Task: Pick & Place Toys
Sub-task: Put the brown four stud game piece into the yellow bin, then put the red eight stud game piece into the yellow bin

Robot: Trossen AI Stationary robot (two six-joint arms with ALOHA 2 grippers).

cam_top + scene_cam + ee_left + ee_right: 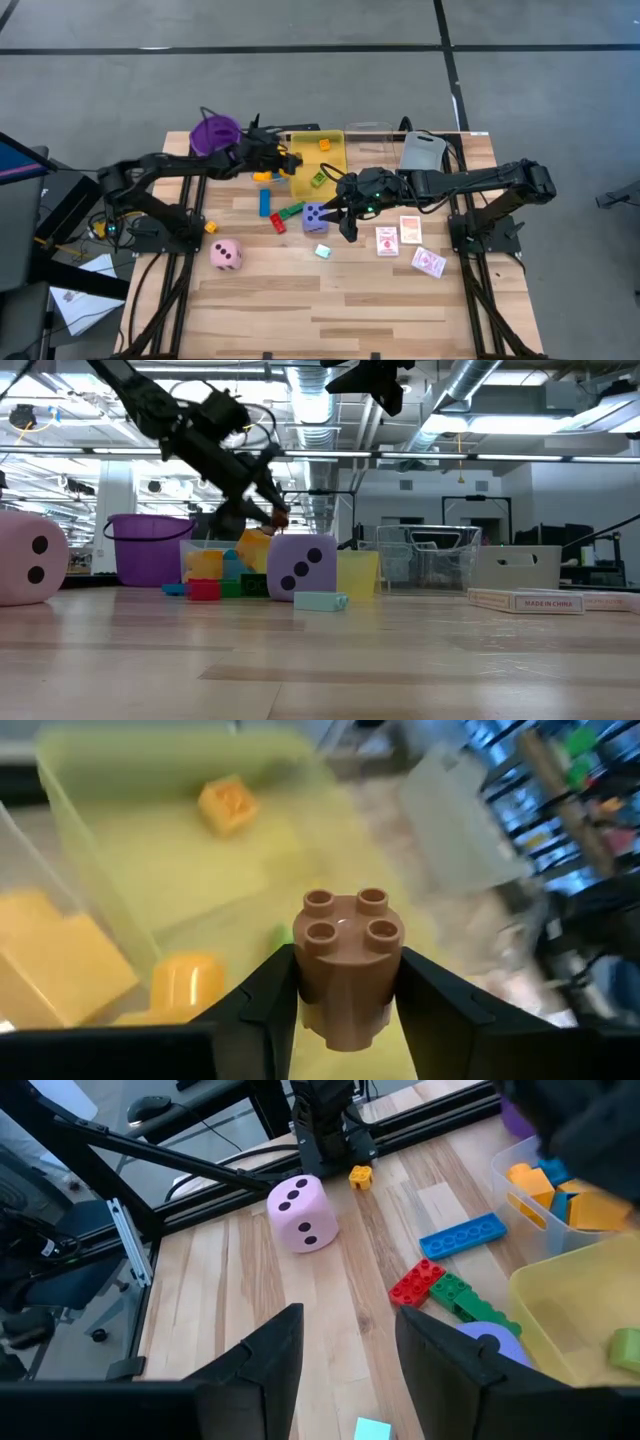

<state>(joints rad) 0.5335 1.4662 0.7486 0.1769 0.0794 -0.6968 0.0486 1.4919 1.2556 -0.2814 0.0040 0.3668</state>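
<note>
My left gripper (290,160) is shut on a brown round block (345,970) with four studs, over the yellow tray (332,150). An orange block (228,805) and a green one (318,180) lie in that tray. My right gripper (350,1360) is open and empty above the table, just right of the purple die (315,215). On the table lie a blue flat block (463,1237), a red block (417,1283), a green block (460,1295), a small teal block (322,251), a small yellow block (211,227) and the pink die (226,254). My left gripper pinches the brown round block by its curved sides (310,985) between the two fingers. The fingers come slanting down from the table's left. The block is lifted clear above the yellow tray (200,880), and its studded top (345,917) stays free of the fingers.
A clear tray (545,1190) with yellow and blue blocks stands left of the yellow tray. The purple cup (215,133) stands at the far left and a grey tray (425,150) at the far right. Three red-patterned cards (410,228) lie right of my right gripper.
</note>
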